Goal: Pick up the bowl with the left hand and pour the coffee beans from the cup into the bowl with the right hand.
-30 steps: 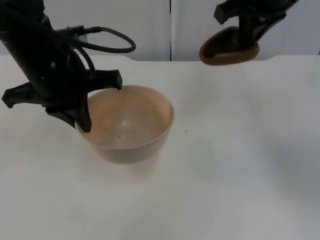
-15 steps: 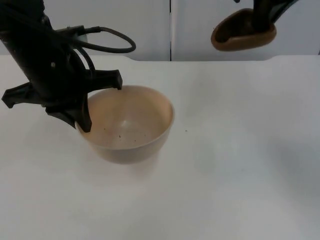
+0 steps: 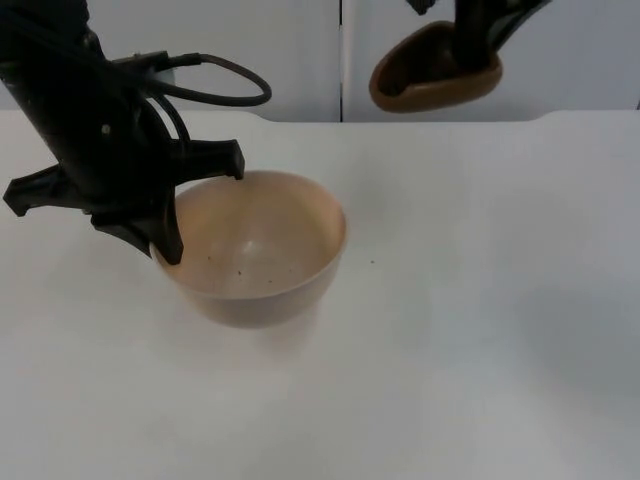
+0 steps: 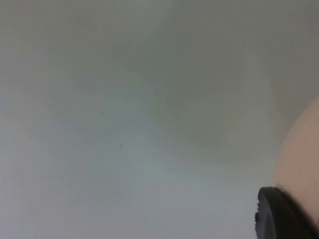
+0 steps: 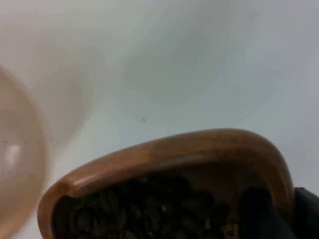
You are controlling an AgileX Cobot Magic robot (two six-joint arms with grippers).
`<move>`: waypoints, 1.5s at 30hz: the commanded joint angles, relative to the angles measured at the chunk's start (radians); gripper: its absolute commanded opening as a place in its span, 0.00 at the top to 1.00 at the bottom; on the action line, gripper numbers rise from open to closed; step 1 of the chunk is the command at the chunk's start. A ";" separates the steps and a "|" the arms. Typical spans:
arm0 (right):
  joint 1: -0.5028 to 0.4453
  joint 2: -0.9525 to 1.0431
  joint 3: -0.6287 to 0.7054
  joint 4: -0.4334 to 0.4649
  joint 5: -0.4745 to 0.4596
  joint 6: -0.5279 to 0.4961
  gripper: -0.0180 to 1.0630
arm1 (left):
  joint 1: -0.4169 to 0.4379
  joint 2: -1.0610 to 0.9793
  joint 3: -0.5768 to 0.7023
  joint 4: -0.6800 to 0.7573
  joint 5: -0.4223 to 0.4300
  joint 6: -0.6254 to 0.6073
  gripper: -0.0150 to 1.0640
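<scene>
the bowl (image 3: pixel 262 250) looks like pale, smooth, slightly glossy plastic. the cup (image 5: pixel 169 184) is brown wood with a soft sheen, holding dark coffee beans (image 5: pixel 144 209). the table (image 3: pixel 480 330) is matt white.

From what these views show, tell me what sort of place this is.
Probably a robot test bench, not a kitchen: a bare white table top ending at a grey partition wall, the left hand gripping a bowl, the right hand holding a cup of coffee beans aloft.
</scene>
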 commanded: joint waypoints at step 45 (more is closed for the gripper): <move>0.330 -0.004 0.003 -0.622 -0.104 0.115 0.98 | 0.003 -0.001 -0.003 -0.011 -0.008 -0.008 0.99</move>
